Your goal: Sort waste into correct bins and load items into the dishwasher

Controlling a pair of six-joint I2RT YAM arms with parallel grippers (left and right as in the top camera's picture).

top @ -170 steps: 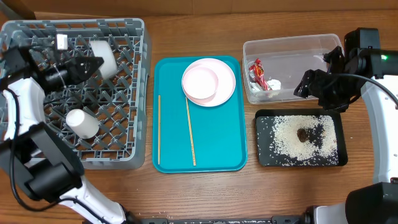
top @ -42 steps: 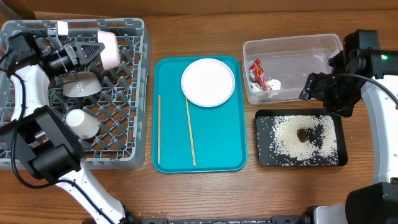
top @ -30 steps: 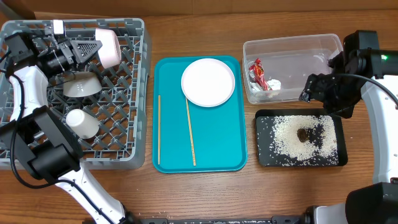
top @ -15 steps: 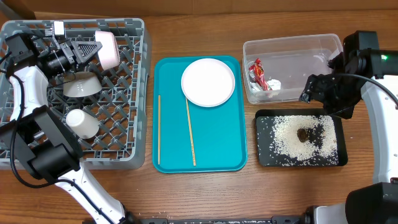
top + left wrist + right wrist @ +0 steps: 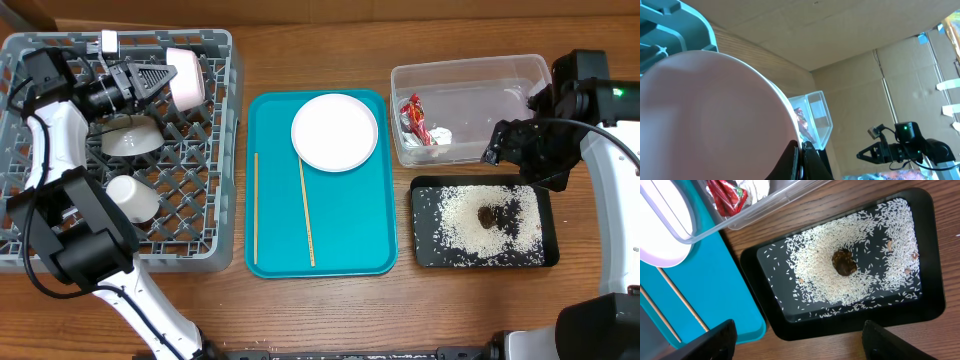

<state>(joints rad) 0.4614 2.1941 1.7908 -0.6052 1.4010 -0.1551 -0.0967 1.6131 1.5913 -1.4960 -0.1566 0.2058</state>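
Two thin wooden chopsticks (image 5: 255,210) lie on the teal serving tray (image 5: 350,230) beside the large round white plate (image 5: 335,131). The left gripper (image 5: 160,80) is clenched on the small pale pink dish's (image 5: 187,77) rim, holding it on edge over the grey lattice dish rack's (image 5: 200,215) far end; whether it touches the rack is unclear. The right gripper (image 5: 500,143) hangs spread and empty near the clear plastic tub (image 5: 470,70) and the shallow black tray (image 5: 425,255)

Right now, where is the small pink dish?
In the overhead view the pink dish is upper left, held on edge by the left claw over the grey rack, just beyond the grey bowl.
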